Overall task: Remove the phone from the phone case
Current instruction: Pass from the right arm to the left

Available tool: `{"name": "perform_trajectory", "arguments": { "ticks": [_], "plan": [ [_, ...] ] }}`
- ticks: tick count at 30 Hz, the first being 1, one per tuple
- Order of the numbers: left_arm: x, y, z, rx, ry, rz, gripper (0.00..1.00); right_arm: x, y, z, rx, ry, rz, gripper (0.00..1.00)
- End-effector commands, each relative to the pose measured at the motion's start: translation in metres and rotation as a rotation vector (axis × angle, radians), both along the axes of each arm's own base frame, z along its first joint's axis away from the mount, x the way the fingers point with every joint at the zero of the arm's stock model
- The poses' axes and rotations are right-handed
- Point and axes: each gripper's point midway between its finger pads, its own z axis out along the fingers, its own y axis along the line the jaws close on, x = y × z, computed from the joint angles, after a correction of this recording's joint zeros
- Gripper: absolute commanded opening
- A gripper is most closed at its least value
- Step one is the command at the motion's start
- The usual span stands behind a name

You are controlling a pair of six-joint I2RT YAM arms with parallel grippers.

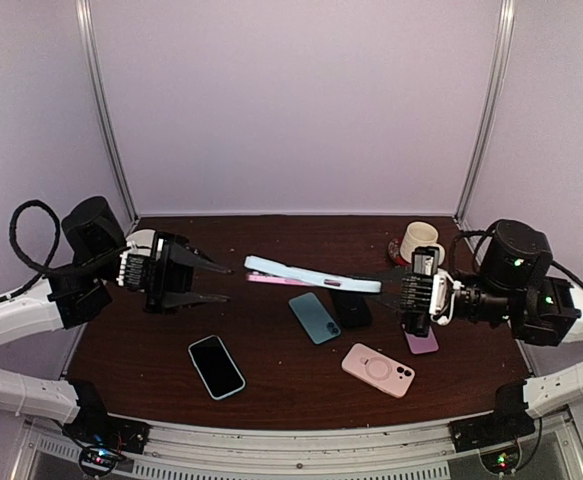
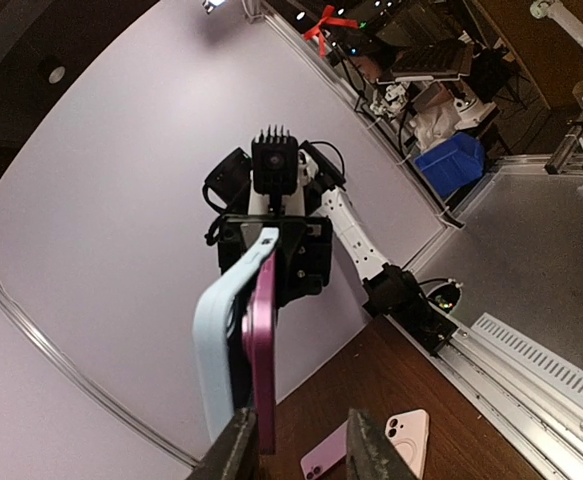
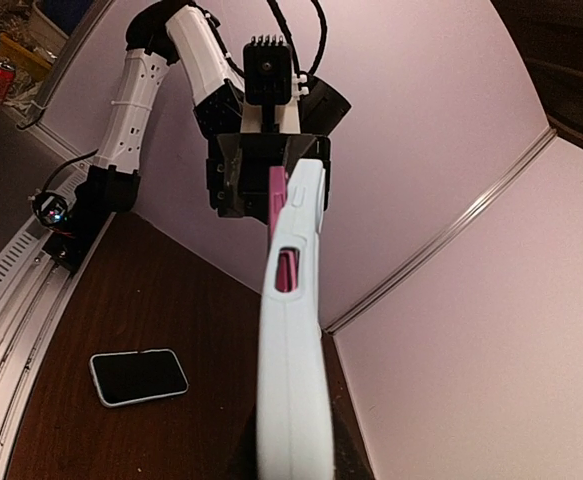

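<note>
Left jaws stand apart, their fingers point(image 1: 211, 268) at the free end of the pink phone point(image 1: 271, 281), which sits partly out of the pale blue phone case point(image 1: 311, 272). Both hang level in the air above the bench point(image 1: 291, 395). At the other end, the right jaws are clamped shut on the case.

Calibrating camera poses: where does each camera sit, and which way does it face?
Top external: above, behind the bases, looking down at the table; both arms show.
Left wrist: on left arm, facing right arm; own fingers at bottom.
Right wrist: on right arm, facing left arm; own fingers hidden.
Shared: both wrist views show the case and pink phone.
</note>
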Motion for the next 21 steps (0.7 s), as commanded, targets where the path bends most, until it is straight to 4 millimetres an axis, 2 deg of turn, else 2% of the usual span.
{"name": "perform_trajectory", "arguments": {
  "ticks": [1,21],
  "plan": [
    [-0.009,0.004,0.011,-0.018,-0.041,-0.037,0.29,-0.008,-0.006,0.053,0.149,-0.045,0.019,0.0],
    [-0.01,-0.012,0.004,0.0,-0.009,-0.033,0.3,-0.013,0.018,0.052,0.131,-0.046,0.066,0.0]
  ]
}}
